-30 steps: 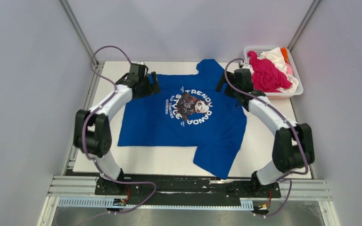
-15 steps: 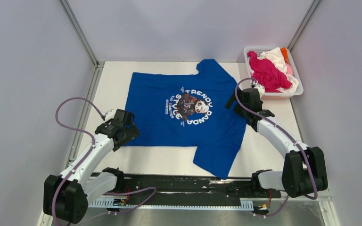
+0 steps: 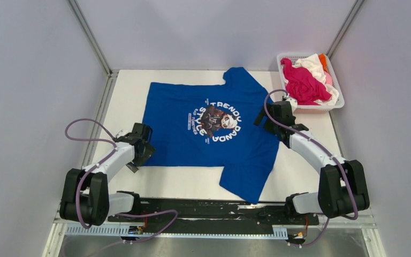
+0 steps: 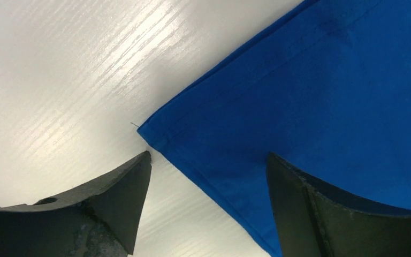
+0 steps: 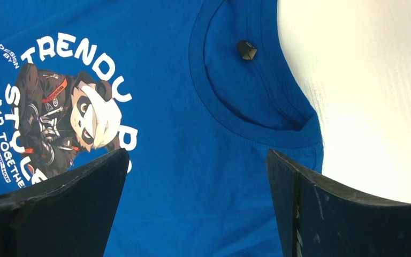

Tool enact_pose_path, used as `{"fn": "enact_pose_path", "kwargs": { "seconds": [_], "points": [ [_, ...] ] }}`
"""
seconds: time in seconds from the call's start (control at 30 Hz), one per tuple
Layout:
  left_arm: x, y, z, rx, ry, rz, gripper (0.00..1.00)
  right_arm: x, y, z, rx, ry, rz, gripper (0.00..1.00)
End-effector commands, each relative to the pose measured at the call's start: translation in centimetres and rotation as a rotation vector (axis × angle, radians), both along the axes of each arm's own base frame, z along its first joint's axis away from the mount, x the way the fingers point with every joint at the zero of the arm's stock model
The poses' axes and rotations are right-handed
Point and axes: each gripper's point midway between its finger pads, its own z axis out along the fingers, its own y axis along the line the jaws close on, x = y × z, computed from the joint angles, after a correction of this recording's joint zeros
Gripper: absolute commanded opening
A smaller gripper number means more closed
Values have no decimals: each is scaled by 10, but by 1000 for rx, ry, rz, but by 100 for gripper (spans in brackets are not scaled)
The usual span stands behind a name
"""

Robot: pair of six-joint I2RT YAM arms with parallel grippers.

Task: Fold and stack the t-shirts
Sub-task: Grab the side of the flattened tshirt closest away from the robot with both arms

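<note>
A royal blue t-shirt [image 3: 214,134] lies spread flat on the white table [image 3: 310,176], print up, collar to the right and hem to the left. My left gripper [image 3: 139,147] is open and empty, low over the shirt's near-left hem corner [image 4: 155,131]; in the left wrist view [image 4: 208,155] the corner lies between the fingers. My right gripper [image 3: 275,115] is open and empty just above the shirt by the collar [image 5: 246,91]; in the right wrist view [image 5: 198,152] it hangs over plain blue cloth beside the round print [image 5: 64,118]. Magenta [image 3: 302,83], white [image 3: 313,63], orange [image 3: 322,60] and pink [image 3: 329,79] shirts lie crumpled in a basket.
The white slatted basket [image 3: 321,108] stands at the far right corner of the table. Grey walls and metal frame posts close the table in on the left, back and right. The arm bases sit on a black rail [image 3: 214,211] at the near edge.
My left arm has swung from the shirt's far-left corner back to its near-left hem corner. My right gripper has drawn a little nearer along the collar side. The shirt has not moved.
</note>
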Motion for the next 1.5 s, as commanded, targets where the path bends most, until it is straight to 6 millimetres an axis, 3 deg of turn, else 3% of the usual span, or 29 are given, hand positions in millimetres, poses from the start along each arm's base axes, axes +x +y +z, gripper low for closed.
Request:
{"fn": "enact_pose_path", "kwargs": {
  "seconds": [0.0,0.17,0.23,0.4,0.6,0.8,1.0,1.17,1.33,1.47],
  "points": [
    [18,-3,-5,-35,-48,66,80,14,4,16,14,-49,-6,100],
    [14,-4,-15,-38,-7,86,62,16,3,10,5,-31,-11,100],
    [13,-3,-17,-34,-2,93,50,16,3,10,3,-25,-12,100],
    [13,1,-19,-16,1,107,38,15,2,10,0,-20,-14,100],
    [15,1,-17,-22,-8,108,2,11,2,13,4,-13,-13,100],
    [10,7,-7,12,-4,94,0,-7,7,17,34,36,12,98],
    [-9,11,-3,29,28,63,0,-60,17,2,36,168,56,96],
    [-11,8,2,4,0,54,0,-132,52,-19,43,349,178,94],
    [-12,7,2,1,-15,38,0,-204,86,-45,81,558,328,86],
    [-9,5,2,-7,-23,26,0,-239,90,-57,-15,651,399,79]
  ]
}}
